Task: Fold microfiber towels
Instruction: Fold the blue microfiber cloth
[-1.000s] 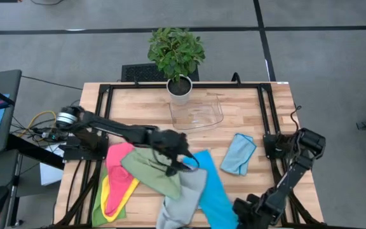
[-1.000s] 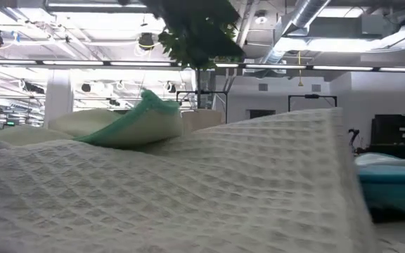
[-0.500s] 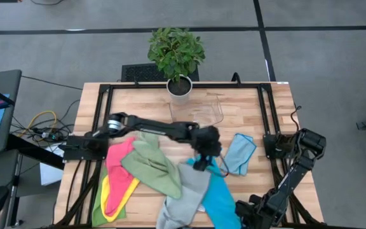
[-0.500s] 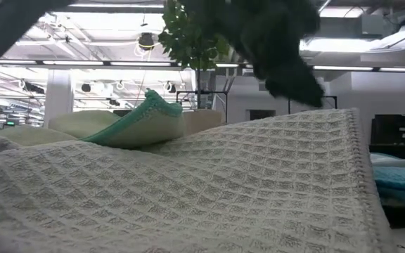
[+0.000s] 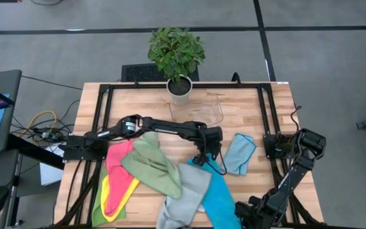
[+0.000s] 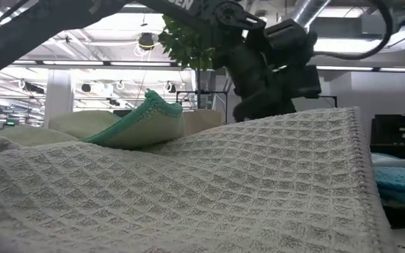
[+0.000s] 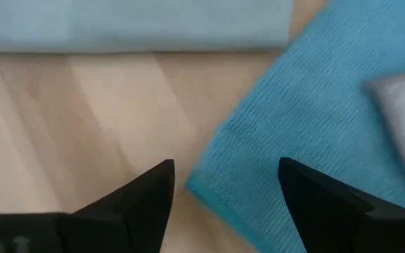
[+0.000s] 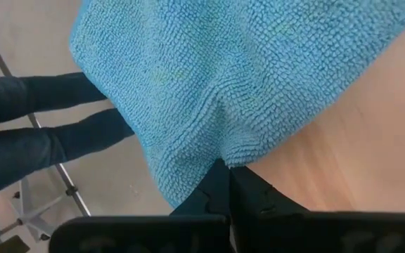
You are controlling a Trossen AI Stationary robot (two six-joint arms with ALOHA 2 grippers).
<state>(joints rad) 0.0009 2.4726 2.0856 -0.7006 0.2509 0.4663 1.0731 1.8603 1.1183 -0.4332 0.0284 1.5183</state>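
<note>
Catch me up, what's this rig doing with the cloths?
It's working through a heap of towels on the table. The left end effector is open, hovering over the far corner of the bright blue towel, holding nothing. The right end effector is shut on that towel's near edge at the table's front. A folded light blue towel lies apart to the right.

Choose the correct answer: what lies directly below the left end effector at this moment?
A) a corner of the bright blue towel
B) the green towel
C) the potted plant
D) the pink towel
A: the left wrist view shows the open left end effector over a corner of the bright blue towel on bare wood, and the high view places it at that towel's far end.
</note>
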